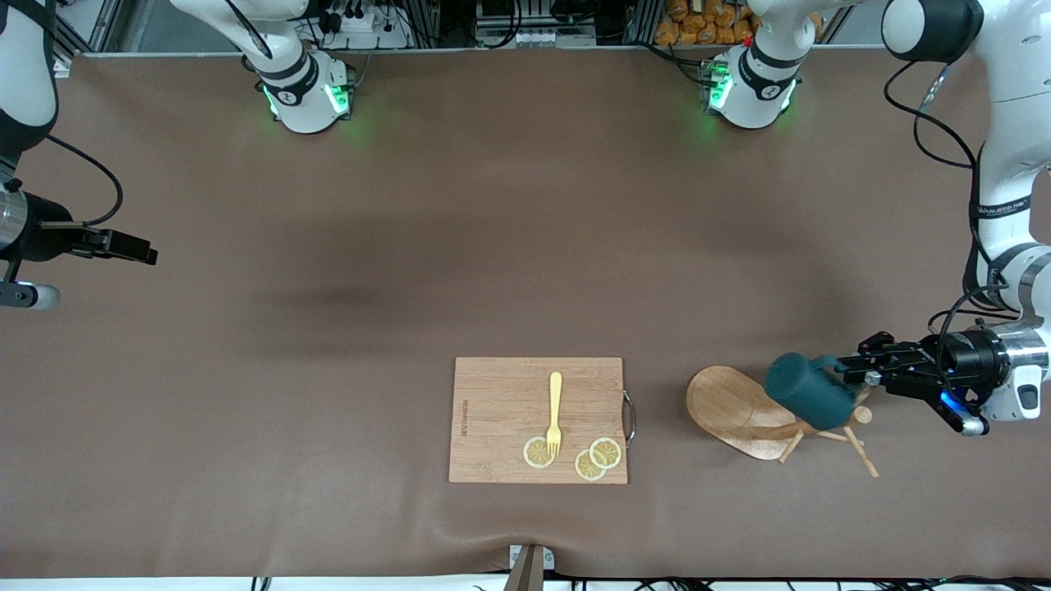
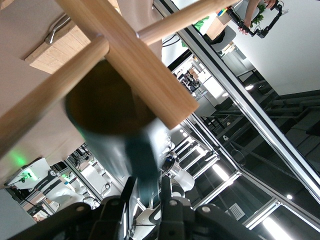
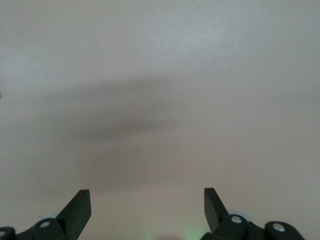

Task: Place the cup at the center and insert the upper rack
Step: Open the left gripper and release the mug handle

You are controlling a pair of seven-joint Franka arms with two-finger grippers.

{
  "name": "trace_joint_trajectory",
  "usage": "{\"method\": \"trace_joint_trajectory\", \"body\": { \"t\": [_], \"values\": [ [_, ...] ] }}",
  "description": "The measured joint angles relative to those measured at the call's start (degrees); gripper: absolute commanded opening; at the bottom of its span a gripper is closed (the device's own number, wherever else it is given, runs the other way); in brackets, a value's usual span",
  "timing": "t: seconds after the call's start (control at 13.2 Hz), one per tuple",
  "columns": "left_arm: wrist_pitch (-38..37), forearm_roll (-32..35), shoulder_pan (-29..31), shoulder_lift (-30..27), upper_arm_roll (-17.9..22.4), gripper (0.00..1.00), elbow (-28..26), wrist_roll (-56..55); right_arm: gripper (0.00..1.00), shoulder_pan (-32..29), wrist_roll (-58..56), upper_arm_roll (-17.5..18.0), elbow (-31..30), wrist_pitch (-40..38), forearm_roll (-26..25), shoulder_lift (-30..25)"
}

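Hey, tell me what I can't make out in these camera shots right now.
- Cup: its handle is hidden by the left gripper in the front view, blurred in the left wrist view.
- Upper rack: pole hidden under the cup in the front view.
- Right gripper: arm cut off by the front view's edge.

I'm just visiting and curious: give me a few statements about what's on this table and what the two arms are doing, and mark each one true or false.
1. The left gripper holds the cup by its handle. True.
2. The cup is over the cutting board. False: it is over the upper rack, which lies tipped on its side.
3. A yellow fork lies on the cutting board. True.
4. The right gripper carries the upper rack. False: its jaws are open and hold nothing, over bare table.
5. Three lemon slices lie on the cutting board. True.
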Motion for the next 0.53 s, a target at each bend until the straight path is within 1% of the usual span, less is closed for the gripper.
{"method": "trace_joint_trajectory", "body": {
  "t": [0.08, 0.15, 0.23, 0.53],
  "values": [
    [0.0, 0.0, 0.0, 0.0, 0.0, 0.85, 0.0, 0.0, 1.0, 0.0, 0.0, 0.0, 0.0, 0.0, 0.0, 0.0],
    [0.0, 0.0, 0.0, 0.0, 0.0, 0.97, -0.1, 0.0, 1.0, 0.1, 0.0, 0.0, 0.0, 0.0, 0.0, 0.0],
    [0.0, 0.0, 0.0, 0.0, 0.0, 1.0, -0.2, 0.0, 1.0, 0.1, 0.0, 0.1, 0.0, 0.0, 0.0, 0.0],
    [-0.1, 0.0, 0.0, 0.0, 0.0, 1.0, -0.3, 0.0, 1.0, 0.3, 0.2, 0.1, 0.0, 0.0, 0.0, 0.0]
  ]
}}
